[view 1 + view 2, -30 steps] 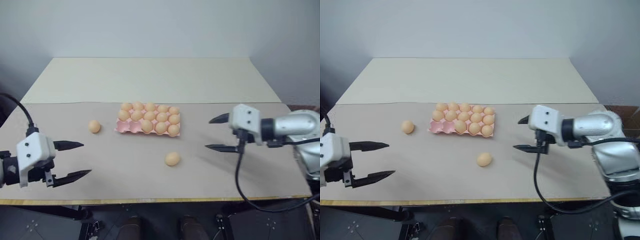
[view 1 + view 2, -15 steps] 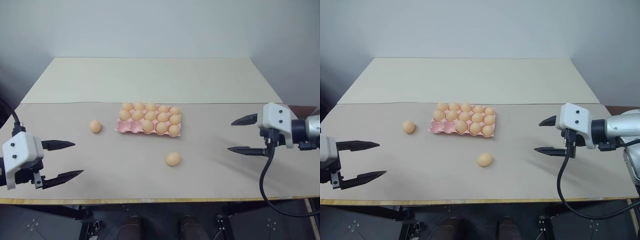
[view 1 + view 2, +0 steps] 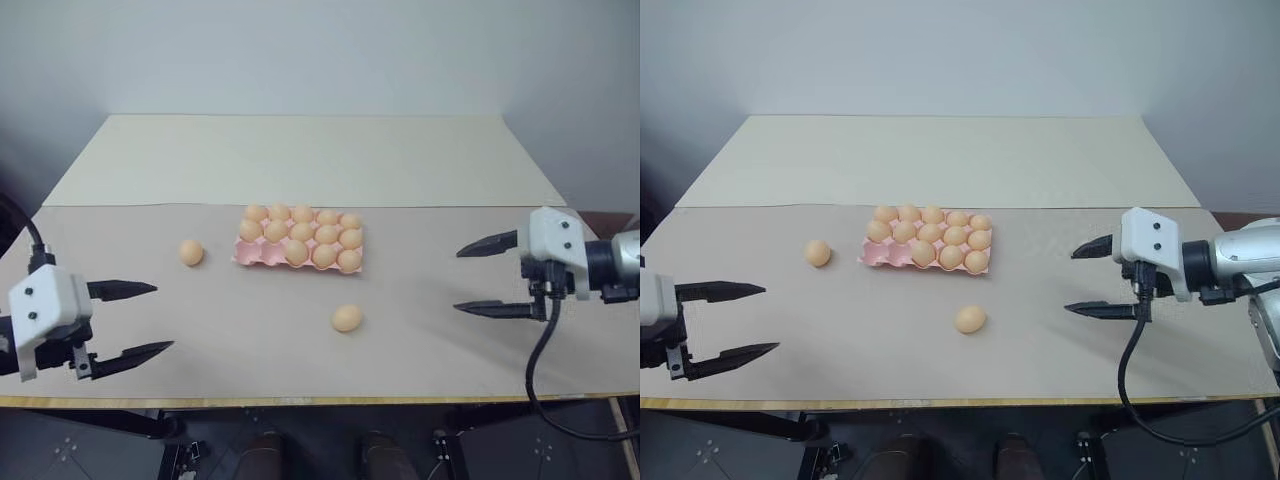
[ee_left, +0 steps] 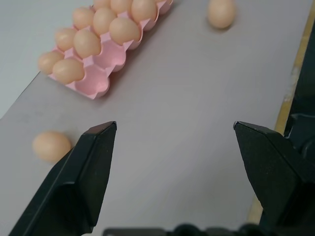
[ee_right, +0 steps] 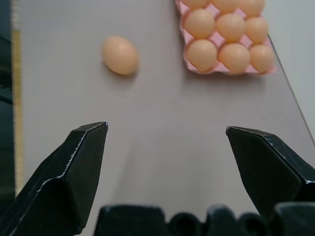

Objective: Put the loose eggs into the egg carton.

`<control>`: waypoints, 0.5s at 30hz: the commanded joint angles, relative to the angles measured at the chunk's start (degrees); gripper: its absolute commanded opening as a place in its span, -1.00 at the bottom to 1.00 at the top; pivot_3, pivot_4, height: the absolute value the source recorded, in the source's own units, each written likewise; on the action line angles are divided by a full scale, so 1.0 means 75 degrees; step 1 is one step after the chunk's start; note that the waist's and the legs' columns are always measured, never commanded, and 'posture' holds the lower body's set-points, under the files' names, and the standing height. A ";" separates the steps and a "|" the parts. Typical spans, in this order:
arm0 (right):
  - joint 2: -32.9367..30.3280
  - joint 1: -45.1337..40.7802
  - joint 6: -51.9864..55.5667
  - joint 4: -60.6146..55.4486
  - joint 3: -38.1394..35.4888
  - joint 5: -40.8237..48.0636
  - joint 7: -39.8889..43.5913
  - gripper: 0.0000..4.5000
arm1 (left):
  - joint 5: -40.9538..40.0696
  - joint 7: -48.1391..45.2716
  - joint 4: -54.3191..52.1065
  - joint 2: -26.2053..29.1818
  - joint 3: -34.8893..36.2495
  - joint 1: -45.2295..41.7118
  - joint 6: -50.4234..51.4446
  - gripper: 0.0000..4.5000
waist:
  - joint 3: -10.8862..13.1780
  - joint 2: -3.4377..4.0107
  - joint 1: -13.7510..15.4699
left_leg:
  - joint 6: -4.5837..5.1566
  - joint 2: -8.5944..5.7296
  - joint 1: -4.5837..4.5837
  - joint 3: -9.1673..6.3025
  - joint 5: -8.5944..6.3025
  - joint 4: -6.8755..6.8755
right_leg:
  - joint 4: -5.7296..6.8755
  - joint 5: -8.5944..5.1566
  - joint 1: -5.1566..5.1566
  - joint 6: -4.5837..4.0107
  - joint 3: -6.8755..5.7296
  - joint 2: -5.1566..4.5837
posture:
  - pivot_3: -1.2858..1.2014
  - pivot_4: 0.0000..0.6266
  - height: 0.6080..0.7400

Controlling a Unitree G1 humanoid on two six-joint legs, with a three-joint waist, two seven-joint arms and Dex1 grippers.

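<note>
On the table (image 3: 300, 160), two loose eggs (image 3: 190, 252) (image 3: 346, 318) lie outside the egg carton (image 3: 243, 257), two cups vacant; left gripper (image 3: 130, 320) and right gripper (image 3: 490, 277) hover spread, empty, likely staged for picking.

You see orange-tan eggs (image 3: 346, 318) and a pink egg carton (image 3: 246, 256) on a plain beige table (image 3: 300, 160); gripper fingers (image 3: 120, 290) black.

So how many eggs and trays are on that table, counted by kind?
Smooth orange-tan oval eggs lying loose on the table: 2
Matching orange-tan eggs seated in the tray: 13
Flat pink scalloped egg tray: 1
Total: 16 things, 15 of them eggs.
</note>
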 commanded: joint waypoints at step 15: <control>0.1429 -0.1113 -0.0351 -0.0506 0.2038 -0.0903 -0.0926 0.99 | 0.0209 -0.0133 0.0214 0.0260 -0.0336 -0.0125 -0.0192 0.84 | 0.0000 0.0000 -0.0005 | 0.0000 -0.0012 0.0002 0.0002 0.0000 0.0000 | 0.0006 0.0000 -0.0004 0.0000 0.0003 0.0001 | 0.03 -0.52 1.00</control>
